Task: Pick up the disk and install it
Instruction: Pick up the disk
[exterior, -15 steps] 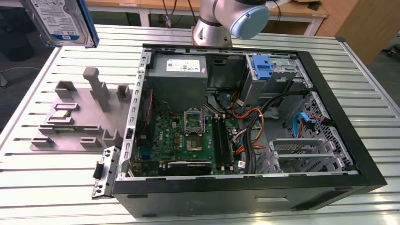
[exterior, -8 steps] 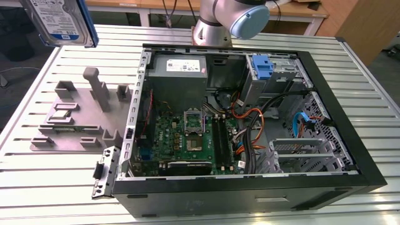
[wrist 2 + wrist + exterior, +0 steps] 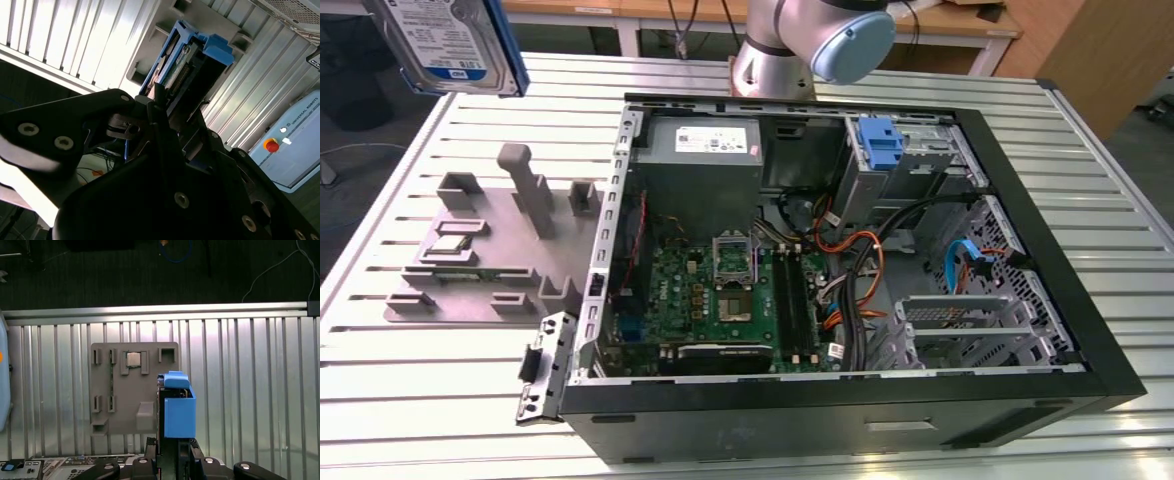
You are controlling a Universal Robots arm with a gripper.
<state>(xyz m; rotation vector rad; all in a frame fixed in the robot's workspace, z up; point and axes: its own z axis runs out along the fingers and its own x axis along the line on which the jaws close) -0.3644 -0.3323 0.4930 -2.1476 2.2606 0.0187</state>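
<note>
Blue-framed disk (image 3: 447,40) hangs high over the table, clamped in the claw

Closest to the lens in the exterior view, the disk sits in the upper corner at the exterior view's left. Its white-and-blue label faces the camera and its blue carrier runs along one edge. It is up in the air, well apart from the slatted metal table (image 3: 454,400). Lower in the picture, a grey fixture plate (image 3: 467,290) lies on the table, with a small silvery square part (image 3: 450,243) resting on it. Just beside the plate, toward the exterior view's right, an open computer case (image 3: 1067,300) lies on the table. Inside it are a green motherboard (image 3: 720,300), a grey power-supply box (image 3: 700,150) and an upright blue bracket (image 3: 883,140). The robot arm (image 3: 827,40) rises behind the case.

In the first wrist view, the gripper (image 3: 172,445) has its black fingers (image 3: 192,450) closed on the two sides of the disk (image 3: 179,410). The disk is seen edge-on and points away from the wrist. Beyond it lie the fixture plate (image 3: 120,405) and the table slats (image 3: 250,390); the disk overlaps the plate's edge in the picture.

In the second wrist view, the grasp shows from another angle. The fingers (image 3: 160,130) press on the disk (image 3: 190,65), and a row of connector pins is visible between its blue rails. Behind it are the plate (image 3: 197,15), the slats (image 3: 75,35) and a pale box (image 3: 300,160) with a red round button (image 3: 271,145).
</note>
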